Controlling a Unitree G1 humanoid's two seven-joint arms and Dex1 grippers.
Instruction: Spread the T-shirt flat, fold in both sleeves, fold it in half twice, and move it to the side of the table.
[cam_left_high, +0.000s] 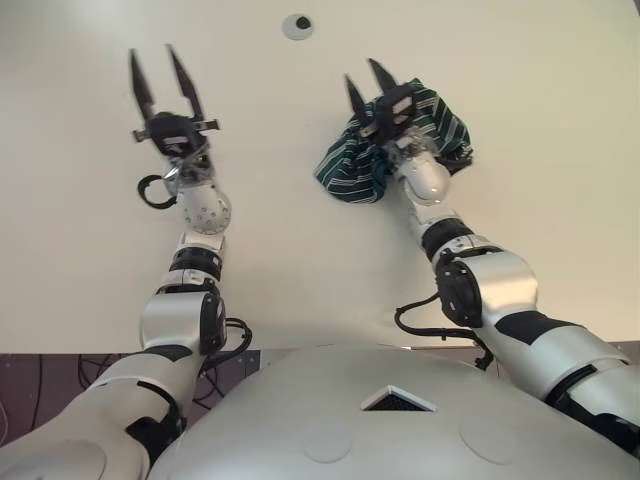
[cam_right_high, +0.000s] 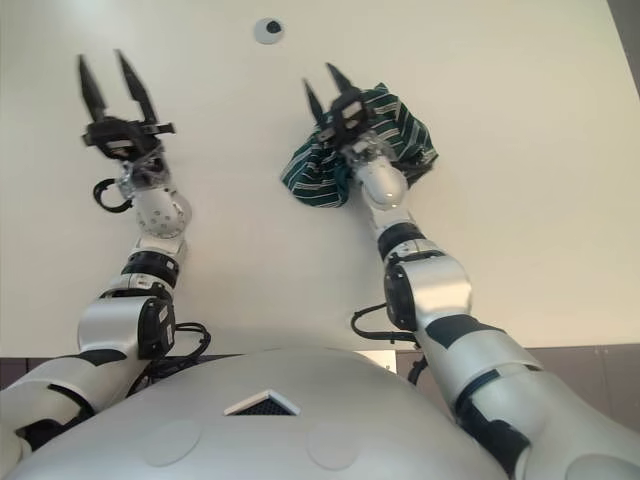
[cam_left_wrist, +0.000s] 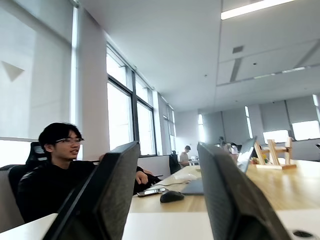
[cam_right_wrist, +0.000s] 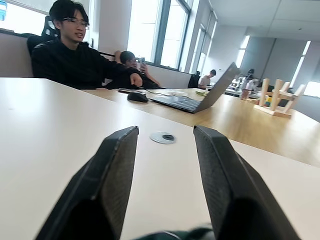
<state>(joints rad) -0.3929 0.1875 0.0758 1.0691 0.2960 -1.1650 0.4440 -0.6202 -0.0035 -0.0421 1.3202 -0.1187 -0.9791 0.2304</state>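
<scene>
Fingers of my left gripper (cam_left_high: 152, 55) stand wide apart, holding nothing, left of the table grommet (cam_left_high: 297, 26) and nearer me. Right of the grommet, my right gripper (cam_left_high: 362, 72) is spread too and empty, with the crumpled green striped T-shirt (cam_left_high: 345, 172) bunched under its wrist on the table (cam_left_high: 560, 200).

Round grey cable port (cam_right_wrist: 163, 137), flush, far side. Behind it wooden desk (cam_right_wrist: 250, 131): open laptop (cam_right_wrist: 186, 104), black mouse (cam_right_wrist: 137, 96) just beside it, wooden rack (cam_right_wrist: 277, 100) farther along.
</scene>
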